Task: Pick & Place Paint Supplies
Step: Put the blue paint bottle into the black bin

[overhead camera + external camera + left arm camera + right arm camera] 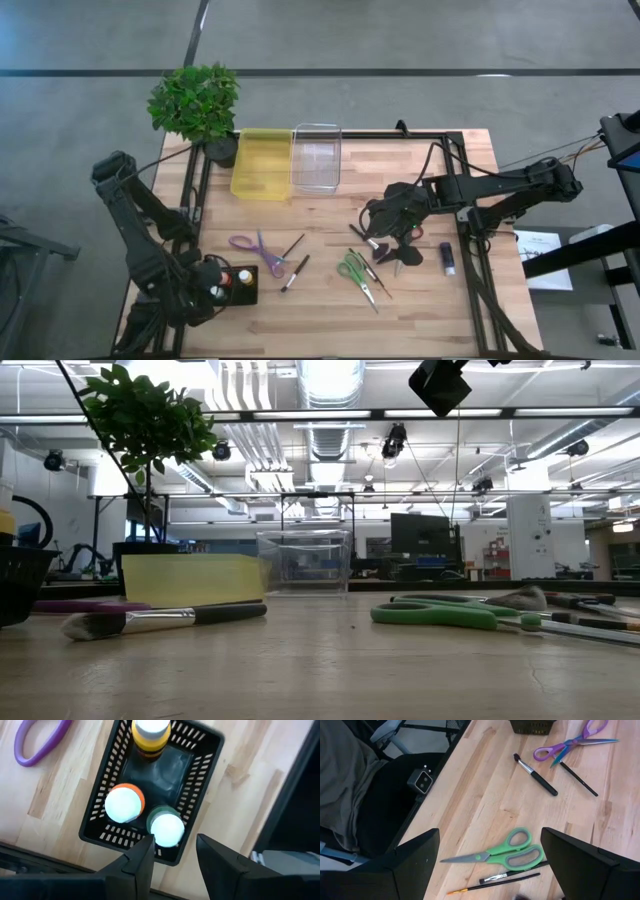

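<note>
Three small paint bottles already stand in the black slotted plastic basket (202, 757): a yellow bottle with a white cap (150, 735) at the end farthest from the left gripper's fingers, an orange bottle with a white cap (124, 803) nearer, and a green bottle with a white cap (166, 826) right at the fingertips. Judging from this, the bottle part of the job is mostly done, while the brushes are all left out on the wooden table (420, 300). The left gripper (173, 851) hangs directly over the near end of the basket, its fingers (141, 861) partly spread with the green bottle's cap showing just ahead of the gap; whether they touch the bottle or have let go of it I cannot tell. The right gripper (490, 860) hovers above the table with its fingers (417, 857) spread wide and nothing between them. Just ahead of its fingers lie green-handled scissors (507, 852), and right at the gap lie two thin dark-handled paintbrushes (510, 879). Well beyond them rest a thicker black-handled brush with a silver ferrule (536, 775), another slim dark brush (577, 778) and purple-handled scissors (570, 742).
</note>
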Robot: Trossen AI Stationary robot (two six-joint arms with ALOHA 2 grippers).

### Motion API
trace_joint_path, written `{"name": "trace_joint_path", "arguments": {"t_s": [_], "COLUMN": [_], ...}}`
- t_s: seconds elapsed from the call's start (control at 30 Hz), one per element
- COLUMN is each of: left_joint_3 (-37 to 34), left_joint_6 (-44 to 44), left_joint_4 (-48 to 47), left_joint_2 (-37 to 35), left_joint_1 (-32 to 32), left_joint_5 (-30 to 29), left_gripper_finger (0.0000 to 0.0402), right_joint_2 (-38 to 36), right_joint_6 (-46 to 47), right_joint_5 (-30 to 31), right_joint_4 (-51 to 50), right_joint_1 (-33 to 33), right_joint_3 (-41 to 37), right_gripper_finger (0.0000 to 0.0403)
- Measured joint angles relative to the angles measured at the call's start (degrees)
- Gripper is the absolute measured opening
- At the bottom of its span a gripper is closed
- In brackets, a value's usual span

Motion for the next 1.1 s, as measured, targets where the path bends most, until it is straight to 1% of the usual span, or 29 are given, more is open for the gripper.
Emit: {"name": "trace_joint_path", "arguments": {"t_s": [0.1, 0.17, 0.23, 0.3, 0.4, 0.47, 0.5, 0.63, 0.7, 0.8, 0.87, 0.93, 1.0, 1.1], "left_joint_3": [0.0, 0.0, 0.0, 0.0, 0.0, 0.0, 0.0, 0.0, 0.0, 0.0, 0.0, -0.1, -0.6, -1.8], "left_joint_6": [0.7, 3.3, 8.4, 16.1, 31.0, 44.4, 51.1, 75.0, 85.1, 97.5, 102.0, 103.7, 104.4, 104.9], "left_joint_4": [1.4, 4.4, 8.9, 14.1, 22.1, 26.4, 28.1, 35.3, 39.8, 46.0, 47.9, 48.3, 48.2, 48.6], "left_joint_2": [-1.5, -2.2, -2.8, -3.3, -3.6, -3.6, -3.6, -3.6, -3.6, -3.6, -3.6, -3.6, -3.5, -3.5], "left_joint_1": [0.0, 0.2, 0.8, 2.0, 4.9, 7.3, 8.5, 13.2, 15.9, 20.1, 23.0, 25.6, 27.6, 29.4], "left_joint_5": [-2.5, -5.2, -8.9, -13.0, -19.1, -22.4, -24.9, -39.5, -44.0, -45.3, -45.3, -45.3, -45.0, -43.6], "left_gripper_finger": [0.0152, 0.0152, 0.0152, 0.0152, 0.0152, 0.0152, 0.0152, 0.0152, 0.0152, 0.0152, 0.0152, 0.0152, 0.0152, 0.0152], "right_joint_2": [0.0, 0.0, 0.0, 0.0, 0.0, 0.0, 0.0, 0.2, 0.2, 0.3, 0.5, 1.1, 2.2, 4.9], "right_joint_6": [0.3, 0.9, 1.8, 3.9, 7.9, 10.9, 12.2, 18.6, 22.3, 26.4, 27.4, 26.5, 25.1, 22.7], "right_joint_5": [0.0, 1.0, 2.0, 3.9, 6.3, 9.1, 11.0, 17.0, 18.3, 18.1, 17.4, 17.5, 19.1, 20.7], "right_joint_4": [-0.5, -2.0, -5.3, -10.0, -17.3, -22.3, -25.0, -34.3, -37.4, -40.4, -43.6, -47.2, -51.2, -56.6], "right_joint_1": [0.0, 0.0, 0.0, 0.0, 0.1, 0.7, 1.0, 2.1, 2.7, 4.3, 5.6, 7.7, 9.9, 12.8], "right_joint_3": [0.0, 0.0, 0.0, 0.0, 0.0, 0.0, 0.0, 0.0, -0.4, -0.8, -0.9, -0.9, -1.0, -1.3], "right_gripper_finger": [0.0346, 0.0346, 0.0346, 0.0346, 0.0346, 0.0346, 0.0346, 0.0346, 0.0346, 0.0346, 0.0346, 0.0346, 0.0346, 0.0346]}}
